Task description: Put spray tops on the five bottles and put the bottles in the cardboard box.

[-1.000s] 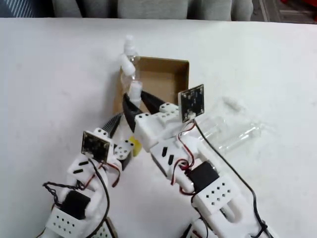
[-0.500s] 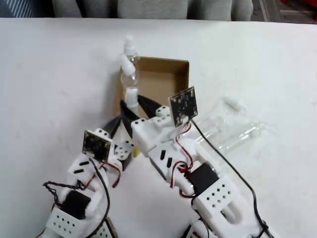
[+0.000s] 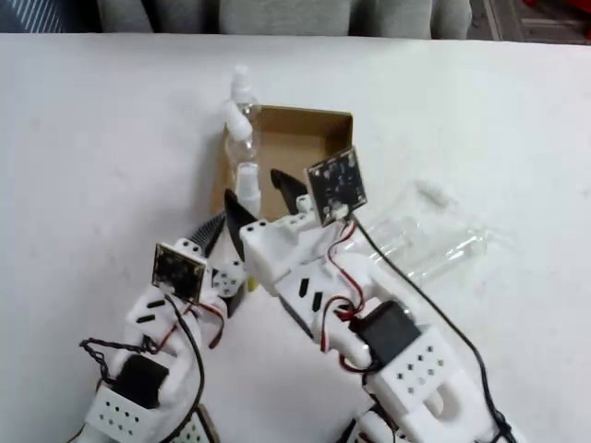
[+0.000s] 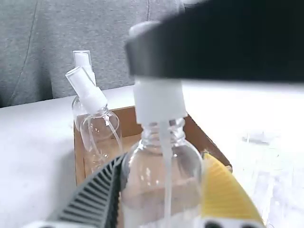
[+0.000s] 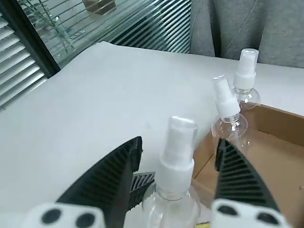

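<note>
Left gripper [image 4: 160,197] pinching clear bottle [image 4: 161,164] by body, upright, just near of cardboard box [image 3: 343,138].

Spray top [image 5: 178,142] sits on its neck. Right gripper [image 5: 179,148] spread wide, one finger either side of top, not touching.

Step in hand, my read: fixing top on third bottle.

Next call: close on top, seat it home while left grips firm.

Two capped bottles [image 3: 242,120] at box's far-left corner.

Far right: bare bottles [image 3: 443,245] lying on table.

White table [image 3: 102,138], grey chairs [image 3: 277,14] behind, slatted window blinds [image 5: 123,23]
</note>
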Controlling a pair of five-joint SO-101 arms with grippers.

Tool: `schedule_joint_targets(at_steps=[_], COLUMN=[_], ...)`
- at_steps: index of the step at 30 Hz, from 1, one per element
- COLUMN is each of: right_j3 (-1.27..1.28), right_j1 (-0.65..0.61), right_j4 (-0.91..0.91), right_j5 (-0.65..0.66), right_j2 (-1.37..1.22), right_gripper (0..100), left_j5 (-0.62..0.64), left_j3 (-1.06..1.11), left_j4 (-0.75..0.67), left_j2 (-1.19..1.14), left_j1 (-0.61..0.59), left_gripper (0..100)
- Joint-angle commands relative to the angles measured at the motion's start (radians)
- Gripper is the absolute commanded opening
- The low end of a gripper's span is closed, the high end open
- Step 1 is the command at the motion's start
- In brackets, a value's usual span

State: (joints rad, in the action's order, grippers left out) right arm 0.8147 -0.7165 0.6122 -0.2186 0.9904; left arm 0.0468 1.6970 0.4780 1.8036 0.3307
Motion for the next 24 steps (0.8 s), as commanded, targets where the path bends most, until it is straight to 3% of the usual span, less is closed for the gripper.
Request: schedule_joint_targets(at_steps=[1, 6, 10, 12, 24], right_j3=[-0.164, -0.242, -0.287, -0.295, -0.238], right_j1=[-0.004, 0.002, 0.065, 0.096, 0.110], right_j4=[0.127, 0.191, 0.188, 0.188, 0.028], right_j5=[0.008, 0.012, 0.012, 0.012, 0.008], right_j2=[0.015, 0.013, 0.002, 0.002, -0.188], right_gripper=[20.6, 17.7, 0.2, 4.4, 1.5], left_j5=[-0.014, -0.014, -0.014, -0.014, -0.014], left_j3=[-0.005, -0.005, -0.005, -0.005, -0.005], left_j4=[-0.005, -0.005, -0.003, -0.003, 0.017], left_j2=[0.022, 0.022, 0.022, 0.022, 0.022], left_j1=[-0.001, -0.001, -0.001, -0.001, -0.001], left_gripper=[3, 3, 3, 3, 3])
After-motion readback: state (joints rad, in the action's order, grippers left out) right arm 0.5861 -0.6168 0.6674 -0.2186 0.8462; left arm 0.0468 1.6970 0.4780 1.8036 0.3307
